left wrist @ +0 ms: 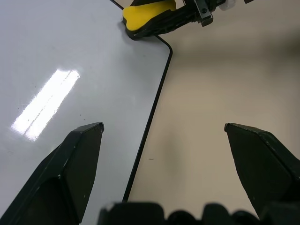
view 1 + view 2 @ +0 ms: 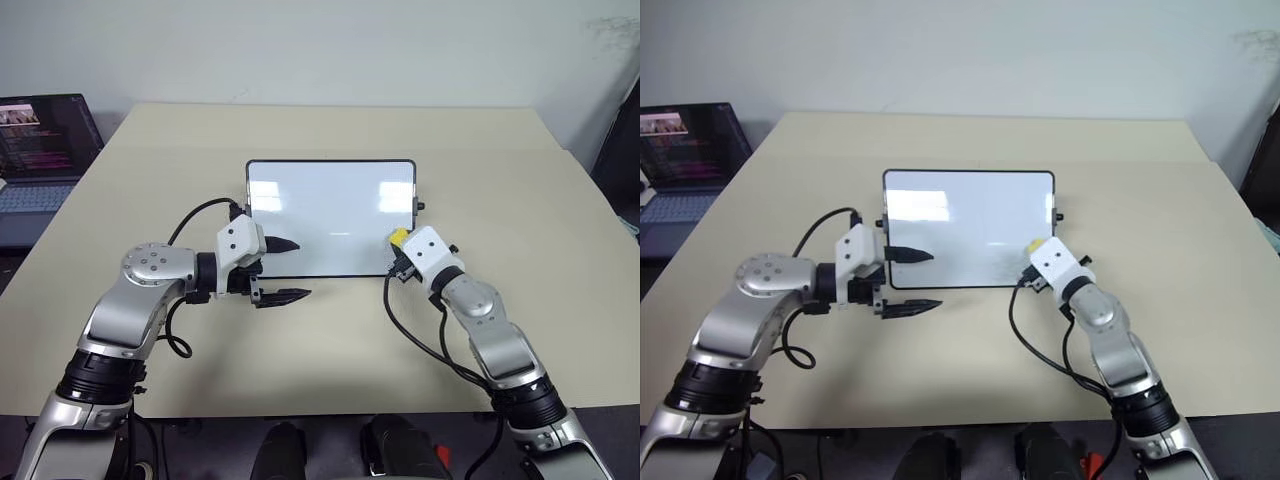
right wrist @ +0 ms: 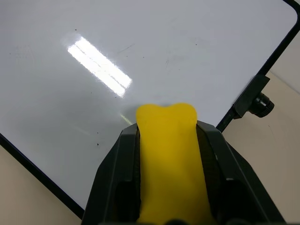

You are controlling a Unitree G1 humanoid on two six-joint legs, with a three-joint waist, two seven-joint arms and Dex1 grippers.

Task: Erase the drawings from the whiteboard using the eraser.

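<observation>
Eraser (image 3: 166,159) within right gripper (image 3: 166,140)

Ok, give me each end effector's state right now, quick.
Left end effector: open, holding nothing, at the whiteboard's near left corner.
Right end effector: closed on the yellow eraser.

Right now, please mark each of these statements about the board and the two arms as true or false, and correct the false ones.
1. The right gripper holds the yellow eraser between its fingers. True.
2. The left gripper is closed on the whiteboard's frame. False: its fingers stand open, one over the whiteboard, one over the table.
3. Red drawings are plain to see on the board. False: the white surface looks clean, with only faint smudges.
4. A laptop sits at the table's left side. True.
5. The eraser is at the board's far left corner. False: it is near the right corner closest to the robot.
</observation>
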